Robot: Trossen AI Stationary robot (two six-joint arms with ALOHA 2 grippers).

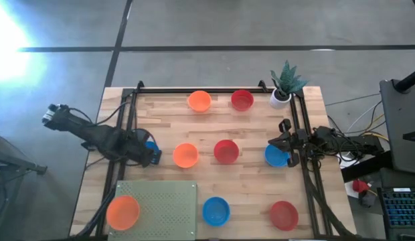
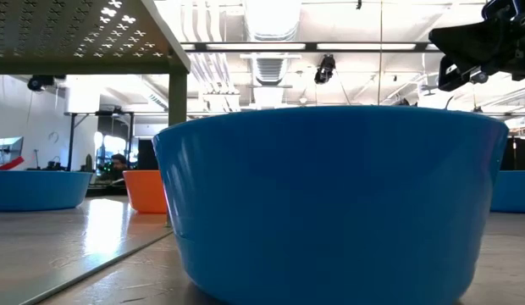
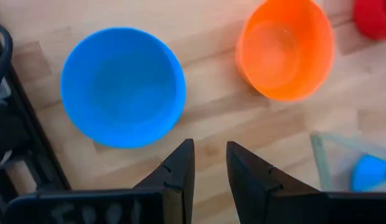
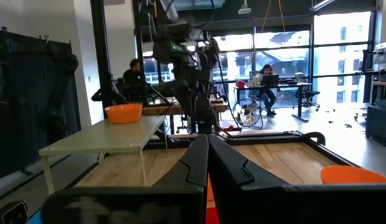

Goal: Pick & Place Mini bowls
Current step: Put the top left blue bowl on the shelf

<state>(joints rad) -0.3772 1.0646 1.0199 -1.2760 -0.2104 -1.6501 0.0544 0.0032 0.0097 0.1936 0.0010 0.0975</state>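
Nine mini bowls stand upright on their bases. On the wooden table (image 1: 254,187) are two orange bowls (image 1: 199,101) (image 1: 185,154), three red (image 1: 241,100) (image 1: 225,151) (image 1: 284,215) and three blue (image 1: 215,211) (image 1: 277,155) (image 3: 122,87). A third orange bowl (image 1: 122,211) stands on a perforated platform (image 1: 160,204). My left gripper (image 3: 210,158) hovers empty beside the left blue bowl, with a narrow gap between its fingers. My right gripper (image 4: 208,146) is shut and empty, held level above the right blue bowl's far side (image 1: 284,142).
A white pot with a green plant (image 1: 282,90) stands at the far right corner. A black frame (image 1: 302,134) runs along the table's sides. The near blue bowl (image 2: 330,203) fills the low view. People sit in the room behind (image 4: 266,78).
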